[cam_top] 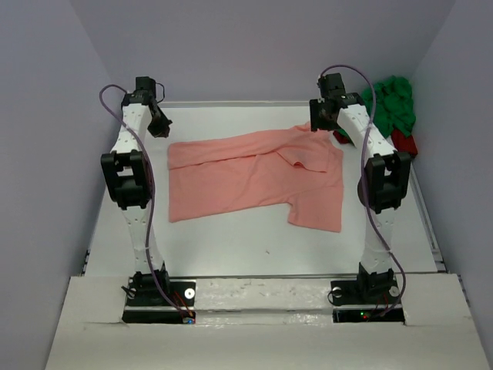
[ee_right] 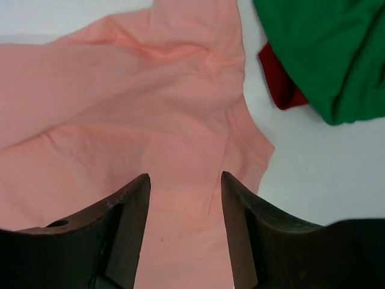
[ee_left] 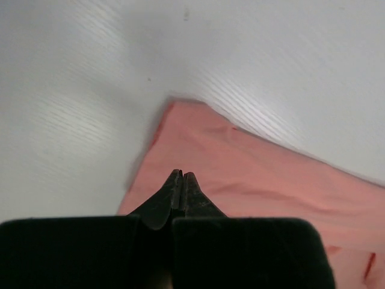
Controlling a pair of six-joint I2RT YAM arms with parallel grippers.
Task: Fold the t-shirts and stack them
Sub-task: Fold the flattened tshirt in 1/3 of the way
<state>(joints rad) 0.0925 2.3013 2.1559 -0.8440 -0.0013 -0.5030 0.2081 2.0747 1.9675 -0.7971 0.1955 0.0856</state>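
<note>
The salmon pink t-shirt (cam_top: 254,177) lies spread on the white table, folded over lengthwise, one sleeve toward the near right. It also shows in the left wrist view (ee_left: 258,180) and the right wrist view (ee_right: 120,120). The bright green t-shirt (cam_top: 394,104) lies bunched at the far right corner, also seen in the right wrist view (ee_right: 325,54). My left gripper (cam_top: 162,123) is shut and empty, above the pink shirt's far left corner (ee_left: 181,174). My right gripper (cam_top: 322,122) is open and empty above the shirt's far right part (ee_right: 185,180).
A dark red cloth (cam_top: 404,142) lies under and beside the green shirt, also in the right wrist view (ee_right: 278,78). The white table (cam_top: 231,239) has raised edges; grey walls stand on three sides.
</note>
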